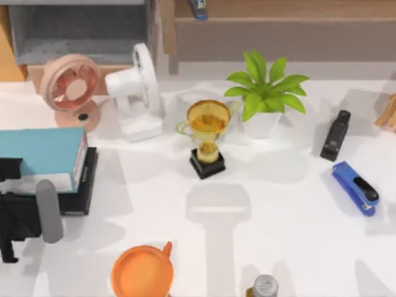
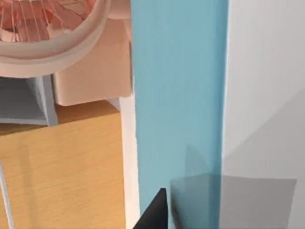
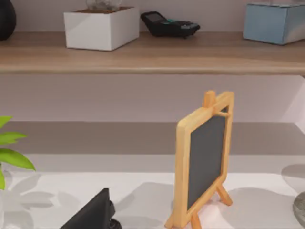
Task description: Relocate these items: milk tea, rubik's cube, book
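Note:
The book (image 1: 40, 151), a thick teal-blue hardback with white page edges, lies at the table's left edge on top of a thinner black book (image 1: 86, 185). My left gripper (image 1: 8, 168) is at the book's left end, with its black body overlapping the cover. In the left wrist view the teal cover (image 2: 178, 95) runs down the middle as a broad band. A grey-capped brownish container (image 1: 265, 286) stands at the front edge; I cannot tell whether it is the milk tea. The rubik's cube is out of view.
A pink fan (image 1: 73, 86) and a white fan (image 1: 139, 93) stand behind the books. A gold trophy (image 1: 207, 133) and a potted plant (image 1: 265, 93) are mid-table. A black stapler (image 1: 335, 135) and a blue stapler (image 1: 354, 187) lie at the right. An orange cup (image 1: 141, 272) sits at the front, and a small wooden easel chalkboard (image 3: 205, 157) stands at the far right.

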You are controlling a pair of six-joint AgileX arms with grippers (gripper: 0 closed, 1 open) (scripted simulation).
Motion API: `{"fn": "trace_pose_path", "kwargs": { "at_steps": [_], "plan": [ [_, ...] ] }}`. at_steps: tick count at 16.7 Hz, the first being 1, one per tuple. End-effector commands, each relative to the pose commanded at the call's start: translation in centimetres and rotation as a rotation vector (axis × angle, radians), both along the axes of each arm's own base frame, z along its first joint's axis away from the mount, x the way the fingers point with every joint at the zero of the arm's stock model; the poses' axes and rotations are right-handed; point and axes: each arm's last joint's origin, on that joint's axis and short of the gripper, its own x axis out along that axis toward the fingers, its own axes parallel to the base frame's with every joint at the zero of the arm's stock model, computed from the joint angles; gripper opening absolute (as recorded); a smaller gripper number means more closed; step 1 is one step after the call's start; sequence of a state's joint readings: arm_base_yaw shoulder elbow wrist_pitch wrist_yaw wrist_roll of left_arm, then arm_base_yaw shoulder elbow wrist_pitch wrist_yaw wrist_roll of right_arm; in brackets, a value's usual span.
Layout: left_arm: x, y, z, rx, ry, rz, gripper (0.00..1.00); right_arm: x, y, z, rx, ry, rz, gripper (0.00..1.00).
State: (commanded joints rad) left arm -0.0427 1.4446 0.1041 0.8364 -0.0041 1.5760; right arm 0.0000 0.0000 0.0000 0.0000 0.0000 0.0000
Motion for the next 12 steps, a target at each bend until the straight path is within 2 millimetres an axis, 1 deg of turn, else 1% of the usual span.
{"fn": "trace_pose_path", "kwargs": {
  "at_steps": [6,12],
  "plan": [
    [0.09,-0.07,-0.38,-0.002,0.017,-0.003,0.00,0.00,0.00,0.00,0.000,0.000,0.000,1.00],
    [0.09,-0.07,-0.38,-0.002,0.017,-0.003,0.45,0.00,0.00,0.00,0.000,0.000,0.000,1.00]
  ]
}}
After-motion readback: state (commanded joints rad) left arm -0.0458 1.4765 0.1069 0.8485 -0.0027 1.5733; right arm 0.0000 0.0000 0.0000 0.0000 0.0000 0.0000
